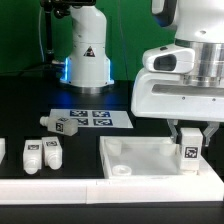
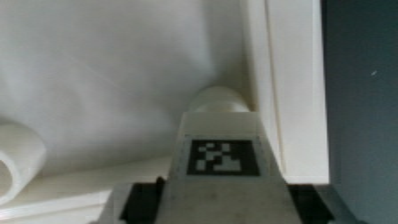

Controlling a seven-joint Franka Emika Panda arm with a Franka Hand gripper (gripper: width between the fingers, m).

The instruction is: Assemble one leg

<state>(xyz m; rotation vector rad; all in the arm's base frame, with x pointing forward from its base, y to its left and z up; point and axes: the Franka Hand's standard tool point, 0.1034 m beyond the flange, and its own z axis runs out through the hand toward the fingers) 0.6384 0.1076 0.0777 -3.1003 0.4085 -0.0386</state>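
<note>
My gripper (image 1: 190,140) is shut on a leg (image 1: 189,155), a white stubby block with a black-and-white tag facing the camera. It holds the leg upright over the right part of the large white square panel (image 1: 140,155), near the panel's right edge. In the wrist view the leg (image 2: 222,140) points away between my fingers (image 2: 148,200), its rounded tip close to the panel's raised rim (image 2: 285,90). Whether the tip touches the panel cannot be told. Three more legs (image 1: 66,125) (image 1: 52,153) (image 1: 32,157) lie on the table at the exterior view's left.
The marker board (image 1: 92,118) lies behind the panel in the middle. The robot's base (image 1: 85,50) with a blue light stands at the back. A white part (image 1: 2,150) is cut by the left edge. A white strip (image 1: 60,190) runs along the front.
</note>
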